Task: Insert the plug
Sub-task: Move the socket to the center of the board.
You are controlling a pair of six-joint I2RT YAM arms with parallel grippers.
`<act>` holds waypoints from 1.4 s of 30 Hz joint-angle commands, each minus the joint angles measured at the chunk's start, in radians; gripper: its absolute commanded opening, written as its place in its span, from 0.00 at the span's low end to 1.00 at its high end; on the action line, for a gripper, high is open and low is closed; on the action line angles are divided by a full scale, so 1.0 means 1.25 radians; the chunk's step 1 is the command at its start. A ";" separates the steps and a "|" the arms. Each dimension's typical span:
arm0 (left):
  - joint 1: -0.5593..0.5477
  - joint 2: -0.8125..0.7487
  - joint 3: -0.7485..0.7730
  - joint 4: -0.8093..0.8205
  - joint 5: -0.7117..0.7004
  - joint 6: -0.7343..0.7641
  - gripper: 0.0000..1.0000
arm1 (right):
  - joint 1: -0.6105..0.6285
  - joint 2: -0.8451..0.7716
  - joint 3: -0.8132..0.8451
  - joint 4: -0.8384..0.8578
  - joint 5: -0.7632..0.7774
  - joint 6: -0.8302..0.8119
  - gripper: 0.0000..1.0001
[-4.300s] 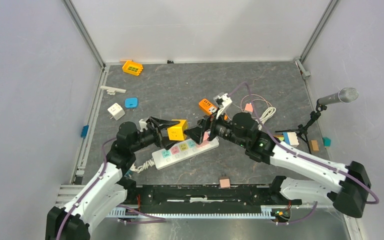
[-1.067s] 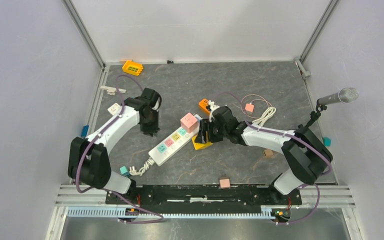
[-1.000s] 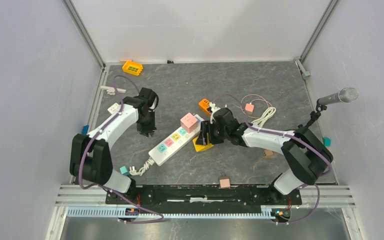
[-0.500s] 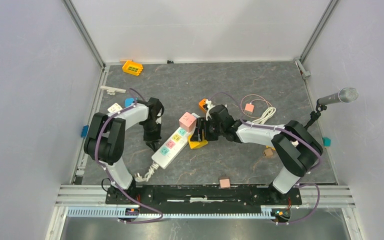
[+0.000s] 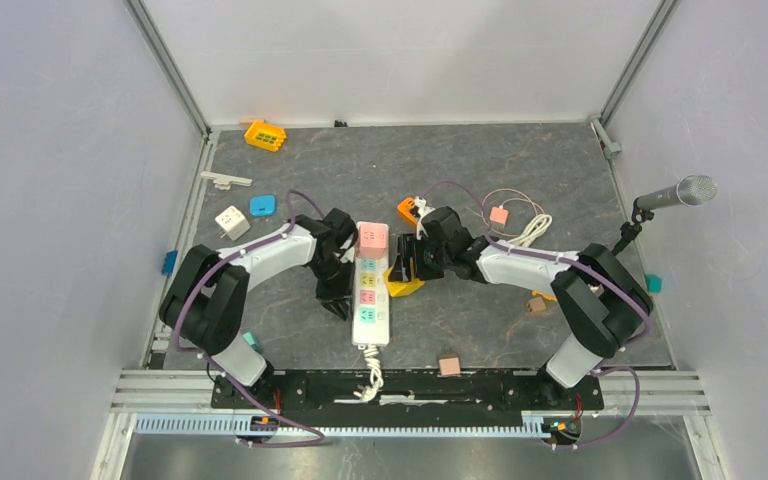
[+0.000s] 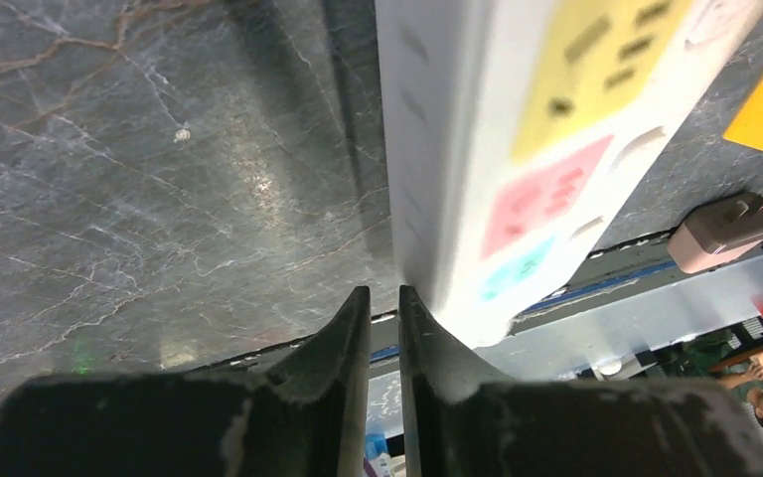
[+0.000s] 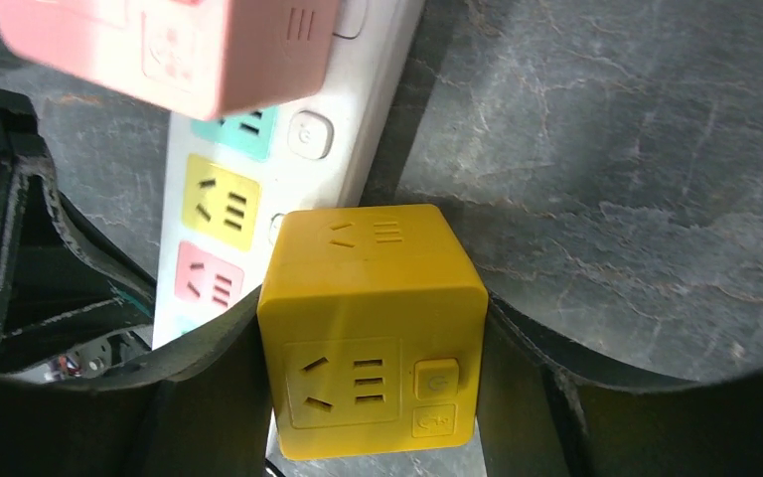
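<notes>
The white power strip (image 5: 372, 300) lies lengthwise toward the near edge, with coloured sockets and a pink cube adapter (image 5: 372, 237) seated at its far end. My right gripper (image 5: 407, 268) is shut on the plug, a yellow cube (image 5: 403, 285), low against the strip's right side. In the right wrist view the fingers press both sides of the yellow cube (image 7: 373, 328), beside the strip (image 7: 258, 189) and the pink cube (image 7: 179, 50). My left gripper (image 5: 338, 297) is shut and empty. One of its fingers touches the strip's (image 6: 517, 149) left side in the left wrist view, near the left gripper (image 6: 384, 303).
An orange socket block (image 5: 265, 135) sits at the back left, with a blue adapter (image 5: 263, 206) and a white adapter (image 5: 231, 221) on the left. An orange adapter (image 5: 412, 210), a pink plug (image 5: 499, 215) and a white cable (image 5: 532, 230) lie behind the right arm. A microphone (image 5: 675, 193) stands at the right.
The strip swung from a diagonal to pointing at the near edge. My left gripper moved nearer along its left side, jaws shut. The right gripper took hold of the yellow cube.
</notes>
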 commanded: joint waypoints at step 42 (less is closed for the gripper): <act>-0.046 0.009 -0.103 0.207 0.162 -0.148 0.34 | 0.035 0.024 0.141 -0.174 0.070 -0.097 0.00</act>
